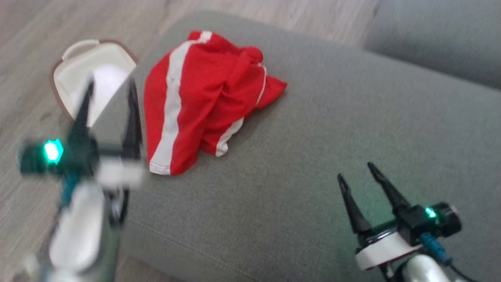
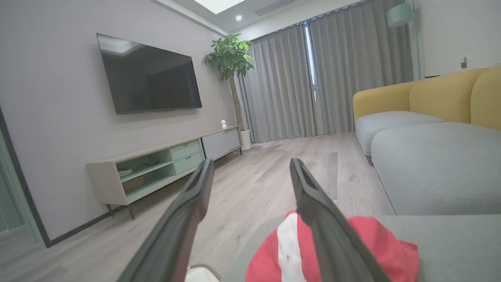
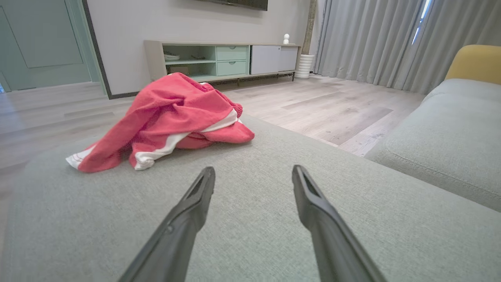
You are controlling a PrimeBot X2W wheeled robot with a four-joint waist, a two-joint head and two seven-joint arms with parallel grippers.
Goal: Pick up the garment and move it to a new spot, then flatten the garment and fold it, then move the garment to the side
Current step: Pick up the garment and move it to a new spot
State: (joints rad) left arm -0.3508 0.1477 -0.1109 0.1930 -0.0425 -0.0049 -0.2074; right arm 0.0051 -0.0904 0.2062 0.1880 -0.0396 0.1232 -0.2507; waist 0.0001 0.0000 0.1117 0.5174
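Red fabric garment with white stripes lies crumpled in a heap on the far left part of a wide grey fabric sofa cushion, near its left edge. At the far left of the head view, a pale wood-plank floor carries a white rounded container with a brown rim, standing just off the cushion's corner. Next comes the left gripper, blurred, its two dark fingers spread apart and holding nothing, just beside the garment's left hem; whether it touches the cloth I cannot tell. In the left wrist view, one finger of that gripper crosses in front of the garment. Further right, bare cushion separates the heap from the right gripper, which hovers low over the cushion's near right part, jaws wide and empty, well apart from the garment. At the far right a second grey cushion adjoins.
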